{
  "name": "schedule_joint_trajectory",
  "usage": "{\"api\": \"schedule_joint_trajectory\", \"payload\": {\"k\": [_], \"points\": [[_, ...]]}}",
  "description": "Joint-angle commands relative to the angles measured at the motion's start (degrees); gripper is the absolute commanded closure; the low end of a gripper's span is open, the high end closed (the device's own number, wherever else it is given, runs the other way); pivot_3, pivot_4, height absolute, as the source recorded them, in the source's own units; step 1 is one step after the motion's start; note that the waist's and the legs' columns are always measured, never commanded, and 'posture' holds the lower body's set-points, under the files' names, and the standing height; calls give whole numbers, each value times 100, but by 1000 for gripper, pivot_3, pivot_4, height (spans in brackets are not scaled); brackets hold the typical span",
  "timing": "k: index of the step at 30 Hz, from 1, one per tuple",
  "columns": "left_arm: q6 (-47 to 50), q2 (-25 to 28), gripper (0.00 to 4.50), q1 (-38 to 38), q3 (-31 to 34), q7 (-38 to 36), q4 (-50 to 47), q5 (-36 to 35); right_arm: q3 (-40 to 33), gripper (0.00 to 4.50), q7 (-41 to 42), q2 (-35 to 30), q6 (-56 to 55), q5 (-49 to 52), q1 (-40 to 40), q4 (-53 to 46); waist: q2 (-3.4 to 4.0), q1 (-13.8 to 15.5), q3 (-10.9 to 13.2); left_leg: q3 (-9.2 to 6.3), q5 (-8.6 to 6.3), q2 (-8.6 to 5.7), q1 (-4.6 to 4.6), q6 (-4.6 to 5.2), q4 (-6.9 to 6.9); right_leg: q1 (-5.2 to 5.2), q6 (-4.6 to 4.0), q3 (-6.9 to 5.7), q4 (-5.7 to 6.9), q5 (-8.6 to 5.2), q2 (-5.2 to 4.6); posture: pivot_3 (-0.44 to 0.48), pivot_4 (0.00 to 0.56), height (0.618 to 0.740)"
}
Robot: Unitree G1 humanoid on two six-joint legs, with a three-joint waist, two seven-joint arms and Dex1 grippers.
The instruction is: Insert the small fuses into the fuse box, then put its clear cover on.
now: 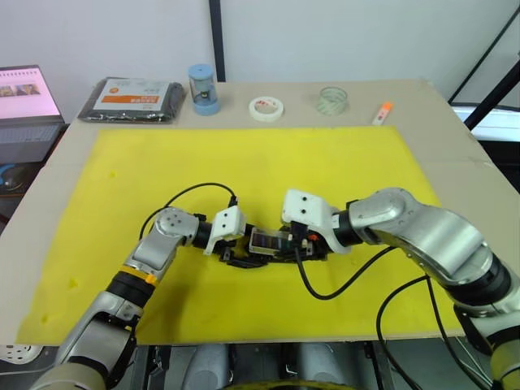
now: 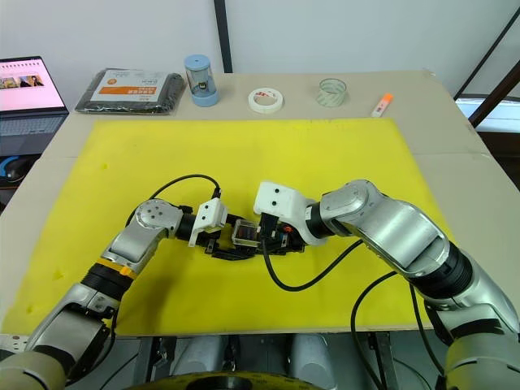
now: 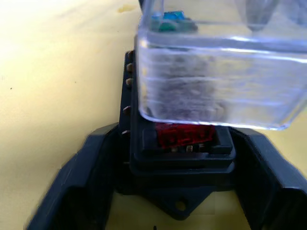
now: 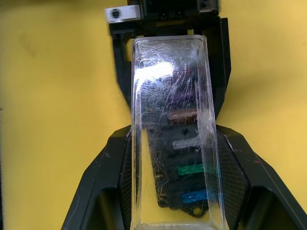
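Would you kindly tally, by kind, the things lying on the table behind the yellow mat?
Tape rolls: 2, the white roll and the clear roll
Black packet: 1
Blue canister: 1
Orange-capped tube: 1
Total: 5

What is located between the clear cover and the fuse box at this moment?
In the left wrist view, an open gap: the clear cover sits above the fuse box, with a seated red fuse showing below it.
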Motion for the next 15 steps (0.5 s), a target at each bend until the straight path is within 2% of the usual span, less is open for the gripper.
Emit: {"api": "schedule_joint_trajectory", "payload": {"k": [1, 11, 14, 15], "points": [[-46, -22, 8, 20, -7, 128, 107, 209, -45, 2618, -2, -57, -80, -24, -90, -31, 0, -2, 0, 0, -1, 1, 0, 1, 0, 0, 0, 0, 0, 0, 1, 0, 150, 740], [-101, 6, 8, 222, 140, 367, 83, 174, -98, 2618, 16, -49, -30, 47, -133, -4, 1, -12, -1, 0, -4, 3, 1, 7, 4, 1, 0, 0, 0, 0, 1, 0, 150, 740], [-107, 28, 603, 292, 160, 360, 25, 167, -84, 2618, 17, -55, -54, 30, -131, 7, 2, -17, -1, 0, -5, 5, 2, 9, 4, 0, 0, 0, 1, 0, 2, 0, 150, 740], [-107, 34, 964, 307, 162, 359, 6, 171, -88, 2618, 20, -55, -56, 32, -135, 12, 2, -17, -1, 0, -5, 5, 2, 9, 4, 0, 0, 0, 1, 0, 2, 0, 150, 740]]}}
